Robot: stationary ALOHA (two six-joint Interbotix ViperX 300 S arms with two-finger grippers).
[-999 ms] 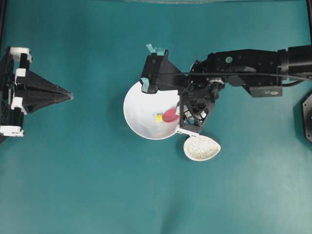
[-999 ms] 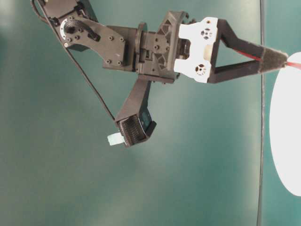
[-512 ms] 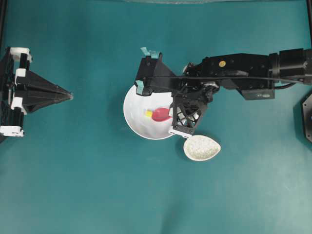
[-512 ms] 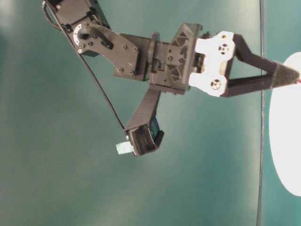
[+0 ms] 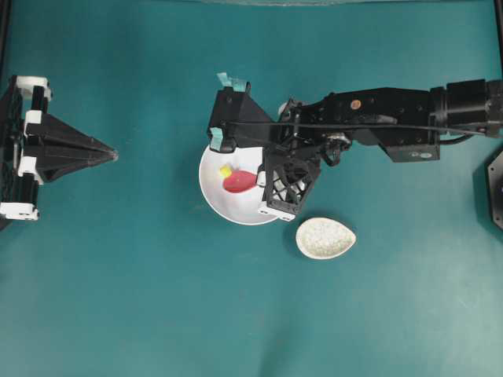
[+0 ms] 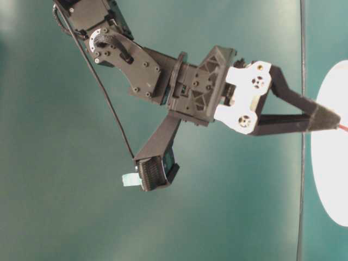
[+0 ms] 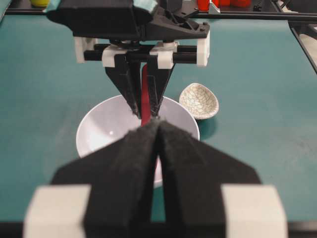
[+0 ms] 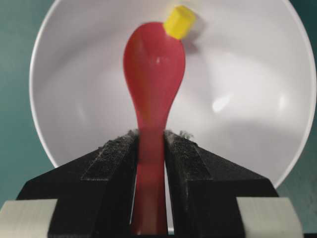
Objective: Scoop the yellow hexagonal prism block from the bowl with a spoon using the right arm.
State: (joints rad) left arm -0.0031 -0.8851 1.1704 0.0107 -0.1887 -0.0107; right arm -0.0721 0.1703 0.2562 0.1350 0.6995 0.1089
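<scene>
While clamped by its handle in the right gripper [image 8: 148,148], glossy red spoon [image 8: 153,69] points its oval scoop at faceted yellow block [image 8: 179,22]; smooth white bowl [image 8: 247,99]; left gripper [image 7: 157,130] closed, empty.

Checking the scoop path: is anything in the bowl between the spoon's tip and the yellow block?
Nothing visible. The right hand holds the spoon, and its tip is already at the yellow block. The white bowl holds nothing else.

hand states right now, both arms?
Left hand: shut, empty, parked away from the round white bowl.
Right hand: shut on the glossy pink-red spoon, its tip at the small yellow block.
</scene>
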